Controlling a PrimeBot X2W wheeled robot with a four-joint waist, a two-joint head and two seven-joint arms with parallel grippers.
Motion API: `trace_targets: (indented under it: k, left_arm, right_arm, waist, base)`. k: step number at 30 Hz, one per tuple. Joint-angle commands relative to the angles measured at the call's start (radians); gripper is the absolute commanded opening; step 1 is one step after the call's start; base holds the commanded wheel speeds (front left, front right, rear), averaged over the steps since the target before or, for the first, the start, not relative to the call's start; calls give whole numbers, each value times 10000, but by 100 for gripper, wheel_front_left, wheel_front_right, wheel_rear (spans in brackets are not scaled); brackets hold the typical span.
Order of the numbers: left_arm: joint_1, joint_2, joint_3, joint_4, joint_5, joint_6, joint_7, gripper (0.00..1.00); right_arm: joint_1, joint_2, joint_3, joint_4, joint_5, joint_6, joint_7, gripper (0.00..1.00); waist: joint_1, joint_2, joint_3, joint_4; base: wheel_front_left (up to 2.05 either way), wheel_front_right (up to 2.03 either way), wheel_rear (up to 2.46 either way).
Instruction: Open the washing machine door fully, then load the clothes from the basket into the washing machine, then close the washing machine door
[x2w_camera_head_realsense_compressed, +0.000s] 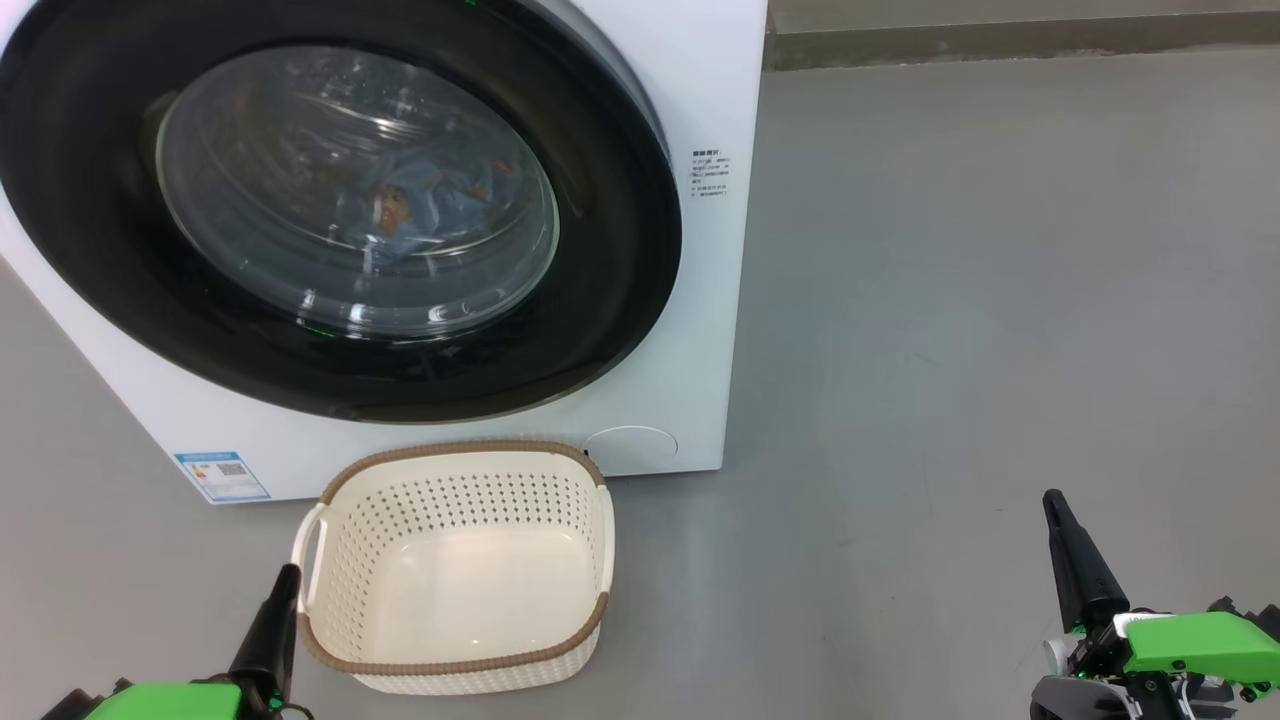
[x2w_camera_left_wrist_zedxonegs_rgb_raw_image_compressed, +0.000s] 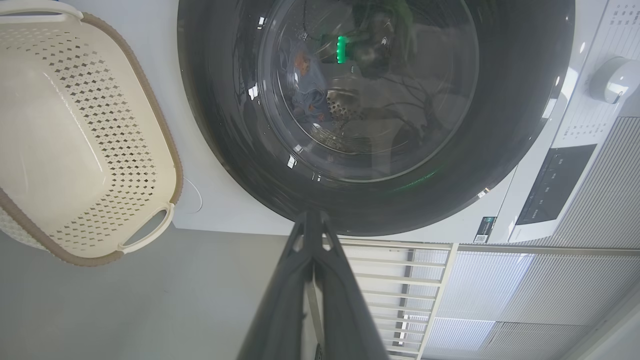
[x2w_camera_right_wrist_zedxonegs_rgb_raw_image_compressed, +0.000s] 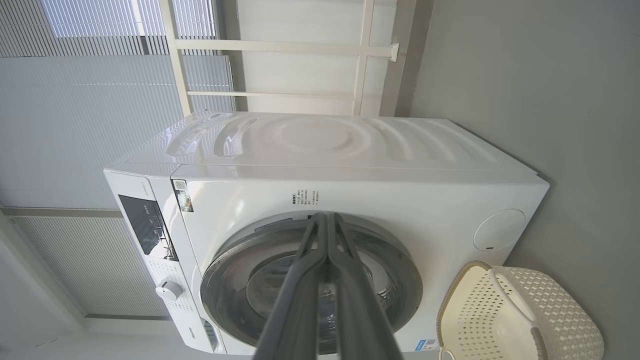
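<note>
While both arms sit low at the near edge of the head view, the left gripper (x2w_camera_head_realsense_compressed: 287, 578) has its two dark fingers pressed together on nothing. Its tip is just beside the left handle of the basket (x2w_camera_head_realsense_compressed: 455, 450), and whether they touch cannot be told. The right gripper (x2w_camera_head_realsense_compressed: 1052, 498), likewise pressed together on nothing, points up over the grey floor (x2w_camera_head_realsense_compressed: 950, 300), well apart from the basket on its right side. The basket stands upright on the floor between the left gripper and the washing machine (x2w_camera_head_realsense_compressed: 720, 100), its far rim just before the machine's white front. A small blue label (x2w_camera_head_realsense_compressed: 222, 476) sits to its left and a round cover (x2w_camera_head_realsense_compressed: 630, 445) to its right. Beyond it, the washing machine door (x2w_camera_head_realsense_compressed: 620, 250) lies shut against the front. Behind its glass bowl the clothes (x2w_camera_head_realsense_compressed: 440, 200) lie in the drum, light blue with orange marks.
</note>
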Motion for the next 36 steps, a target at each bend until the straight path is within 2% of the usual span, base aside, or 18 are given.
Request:
trace_targets:
  k: [1,36]
  left_arm:
    - [-423,102,351,-287,-113,-29,50,0]
    - [-426,80,383,-287,-86,-29,76,0]
  right_arm:
    - [-75,0,170,-317,106,16,60,0]
    - [-77,14,149,-316,90,16,76,0]
  waist:
    - [-1,0,0,0]
    - [-1,0,0,0]
  base:
    - [0,0,0]
    - [0,0,0]
